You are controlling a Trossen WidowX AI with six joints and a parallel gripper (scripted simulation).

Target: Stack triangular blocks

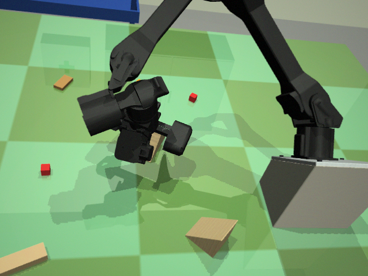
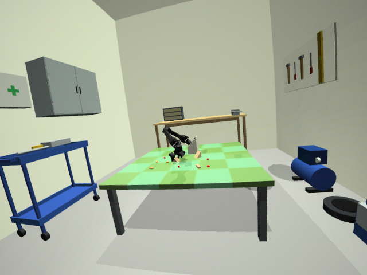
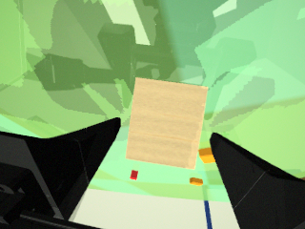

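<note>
A tan triangular wooden block [image 1: 156,144] [image 3: 167,124] sits between my gripper's fingers near the middle of the green checkered table [image 1: 255,68]. My gripper [image 1: 157,148] [image 3: 165,129] is open wide around it, one finger on each side with a gap to each. In the wrist view the block's broad wooden face fills the space between the fingertips. The second triangular block [image 1: 212,234] lies apart at the front, sloped face up, near the robot base. In the exterior view the gripper [image 2: 176,156] shows small and far off.
The grey robot base [image 1: 314,192] stands at the right. Two red cubes [image 1: 192,96] [image 1: 45,169], a small flat plank [image 1: 62,81] and a long plank [image 1: 20,258] lie about. A blue cart [image 1: 89,8] is at the back left.
</note>
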